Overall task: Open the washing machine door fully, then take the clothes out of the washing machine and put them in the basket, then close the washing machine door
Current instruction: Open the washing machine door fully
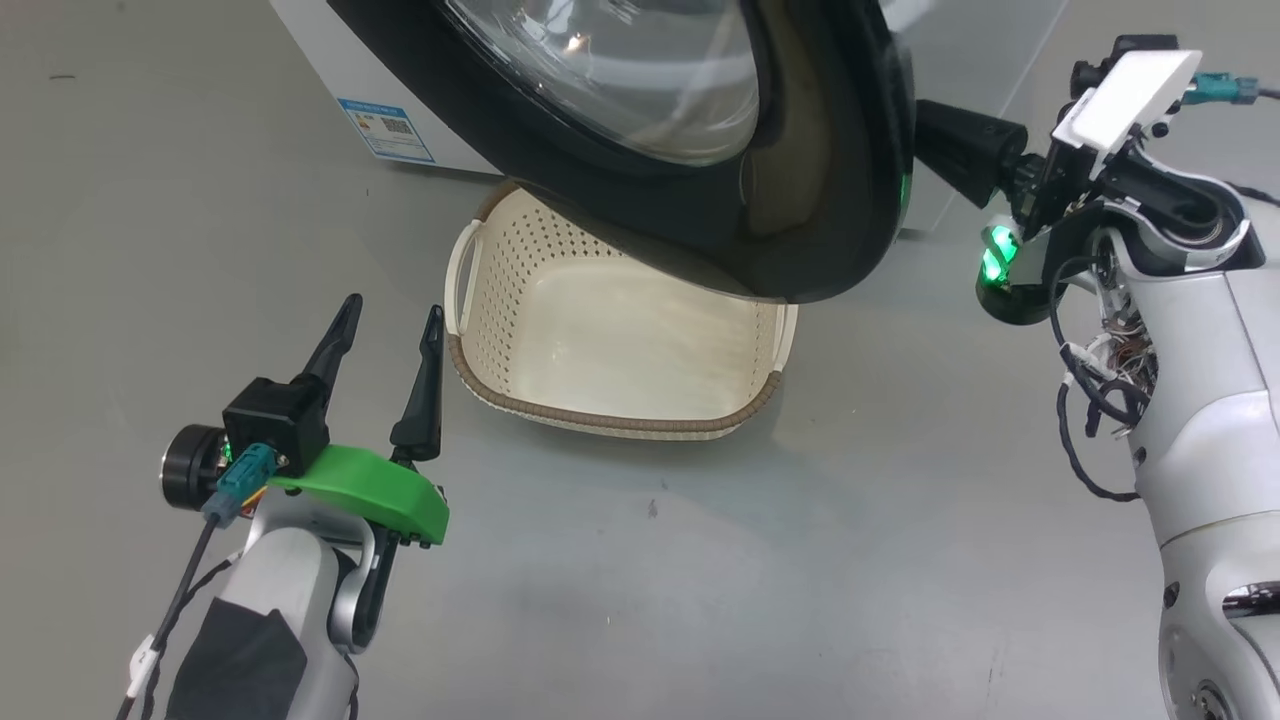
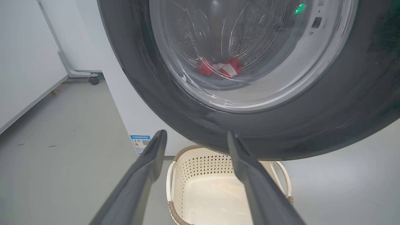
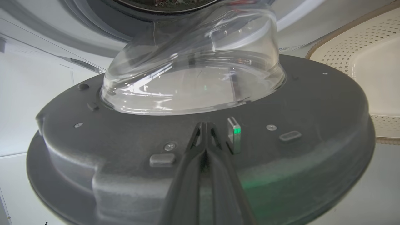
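Note:
The washing machine door (image 1: 800,200) stands partly open, its black rim hanging over the far side of the basket (image 1: 600,415). My right gripper (image 3: 204,125) is shut, its tips resting on the door's dark inner face (image 3: 312,125) beside a small latch lit green. In the head view the door rim hides its fingers. My left gripper (image 1: 392,308) is open and empty, low at the left of the basket. Through the door's glass, the left wrist view shows red and white clothes (image 2: 220,67) lying in the drum. The washing machine (image 1: 330,60) is white.
A blue label (image 1: 388,128) marks the machine's lower front. Grey floor (image 1: 800,560) stretches around the basket. In the left wrist view, a wheeled stand leg (image 2: 81,75) sits by the white wall to the left of the machine.

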You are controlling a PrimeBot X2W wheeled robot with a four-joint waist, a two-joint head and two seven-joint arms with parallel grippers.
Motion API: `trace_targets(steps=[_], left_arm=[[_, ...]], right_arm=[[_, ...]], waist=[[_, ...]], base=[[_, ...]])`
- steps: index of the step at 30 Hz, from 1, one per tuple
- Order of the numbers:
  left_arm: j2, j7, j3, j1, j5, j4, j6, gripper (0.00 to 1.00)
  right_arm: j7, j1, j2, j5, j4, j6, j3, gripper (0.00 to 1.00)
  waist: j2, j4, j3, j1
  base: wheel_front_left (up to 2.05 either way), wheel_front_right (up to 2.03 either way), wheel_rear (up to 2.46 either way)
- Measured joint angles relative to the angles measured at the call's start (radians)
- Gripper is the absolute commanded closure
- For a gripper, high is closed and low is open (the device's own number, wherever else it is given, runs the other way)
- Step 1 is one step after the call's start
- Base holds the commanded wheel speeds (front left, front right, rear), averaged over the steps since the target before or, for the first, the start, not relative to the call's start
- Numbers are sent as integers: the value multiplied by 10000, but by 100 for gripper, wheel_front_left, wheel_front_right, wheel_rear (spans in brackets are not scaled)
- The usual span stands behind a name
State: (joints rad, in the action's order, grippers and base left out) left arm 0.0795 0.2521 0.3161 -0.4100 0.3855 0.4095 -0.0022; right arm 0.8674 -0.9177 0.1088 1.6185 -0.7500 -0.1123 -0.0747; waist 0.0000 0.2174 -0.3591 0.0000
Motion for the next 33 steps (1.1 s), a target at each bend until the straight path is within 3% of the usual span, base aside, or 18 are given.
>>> trace_targets(steps=[19,33], left_arm=[[25,0,-50,521,12,320,0,0],[-12,0,67,700,42,470,0,0]], right_arm=[[704,1778,-412,290,966,-94,-1074,100],[700,3000,-416,1145,2090,-94,-2314,100]], waist=[[0,43,969,0],[0,529,1445,0]], base=[[0,0,0],[0,0,0]])
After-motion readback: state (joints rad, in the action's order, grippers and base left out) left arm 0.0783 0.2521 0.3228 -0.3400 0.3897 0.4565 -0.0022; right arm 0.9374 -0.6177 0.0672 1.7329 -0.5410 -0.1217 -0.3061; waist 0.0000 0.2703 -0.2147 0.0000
